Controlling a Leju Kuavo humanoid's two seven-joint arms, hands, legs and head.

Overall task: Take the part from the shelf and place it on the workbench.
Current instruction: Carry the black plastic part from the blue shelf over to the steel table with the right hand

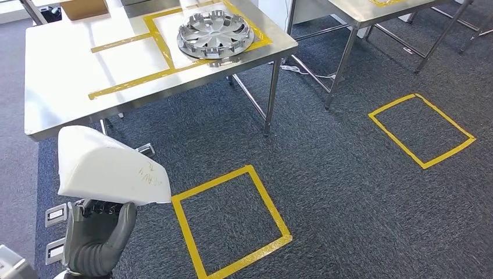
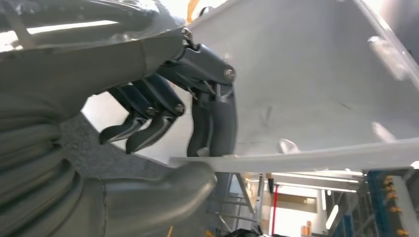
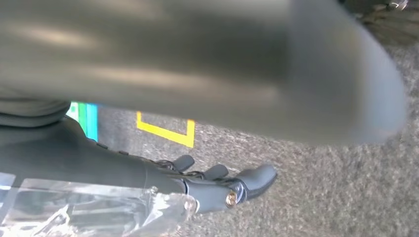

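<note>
My left hand (image 1: 96, 235) holds a white, wedge-shaped part (image 1: 110, 165) at the lower left, above the carpet and just short of the workbench's near edge. In the left wrist view the thumb and the fingers (image 2: 212, 123) pinch the thin lower edge of the white part (image 2: 306, 84). The steel workbench (image 1: 75, 64) is marked with yellow tape outlines, and a silver hubcap (image 1: 215, 34) lies inside one of them. My right hand (image 3: 217, 185) hangs over the dark carpet with its fingers stretched out and nothing in them.
A cardboard box (image 1: 84, 7) stands at the workbench's far edge. The table leg (image 1: 271, 96) comes down near a yellow tape square (image 1: 269, 200) on the floor; another tape square (image 1: 393, 104) lies to the right. A second steel table (image 1: 360, 11) stands at the back right.
</note>
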